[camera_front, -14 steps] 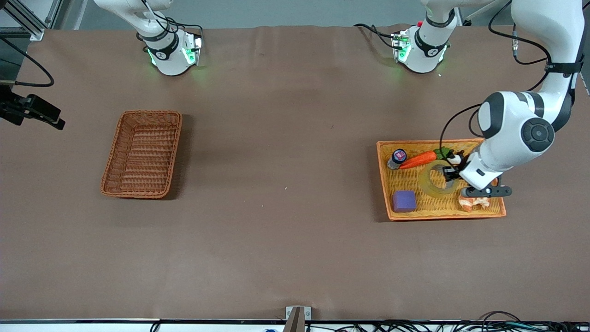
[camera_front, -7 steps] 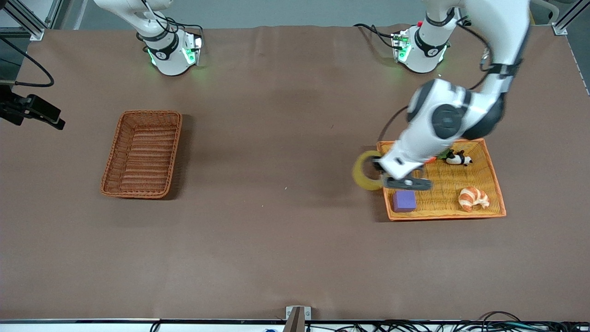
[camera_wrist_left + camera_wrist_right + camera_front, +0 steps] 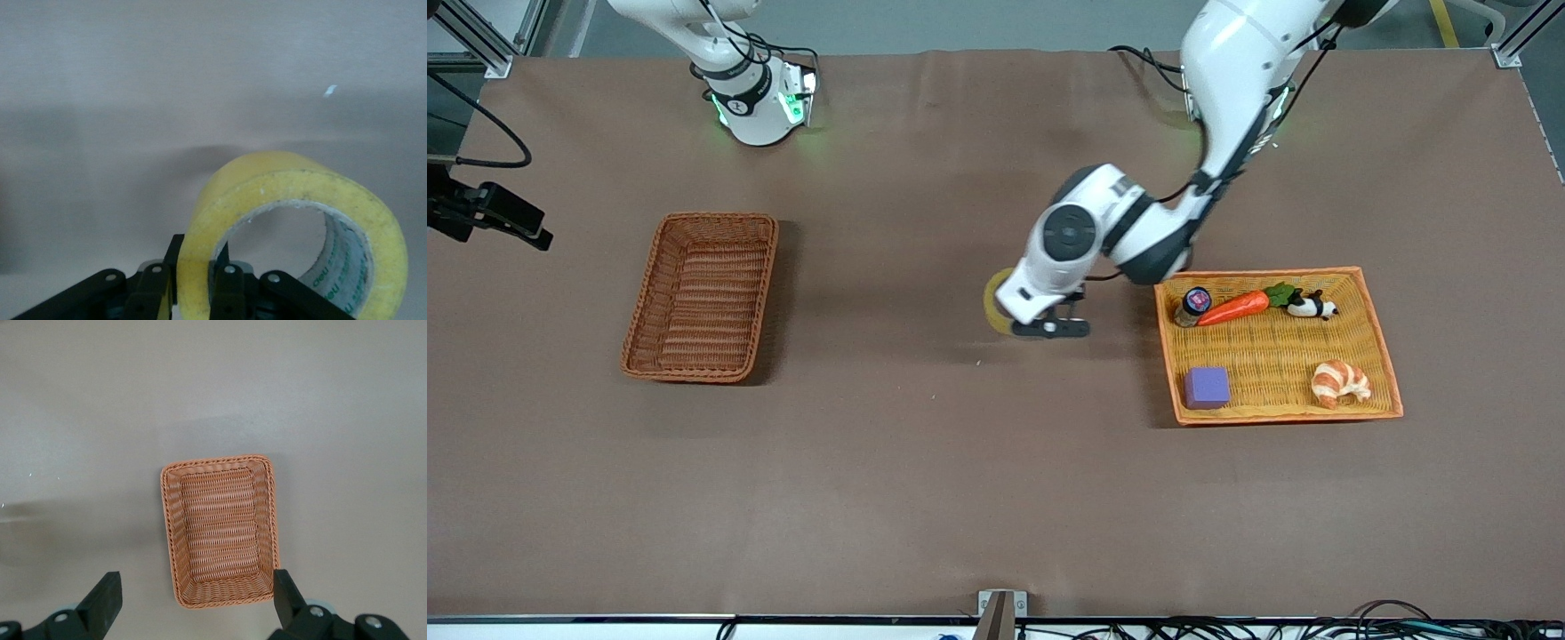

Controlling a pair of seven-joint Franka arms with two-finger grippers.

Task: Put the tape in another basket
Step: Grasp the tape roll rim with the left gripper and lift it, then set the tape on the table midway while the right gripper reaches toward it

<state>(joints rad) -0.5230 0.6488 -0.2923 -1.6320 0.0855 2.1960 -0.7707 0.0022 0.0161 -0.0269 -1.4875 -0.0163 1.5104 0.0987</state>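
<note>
Left wrist view has the translucent yellowish ring of packing tape [image 3: 293,230] pinched through its wall by the left claw [image 3: 190,283], and a second ago that roll was down in the shallow bright orange woven tray [image 3: 1378,329] — now it's airborne over bare brown surface [image 3: 925,462], between tray and the darker reddish-brown woven basket [image 3: 703,298]. Pick-up looks done; what's left is the carry and drop. The right claw [image 3: 193,603] waits spread wide above that basket.

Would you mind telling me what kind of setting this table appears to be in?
Most likely a robotics lab bench. Two robot arms are bolted along a table with a brown cover, cables trail along its edges, and the left claw carries tape between a toy-filled tray and a basket.
</note>
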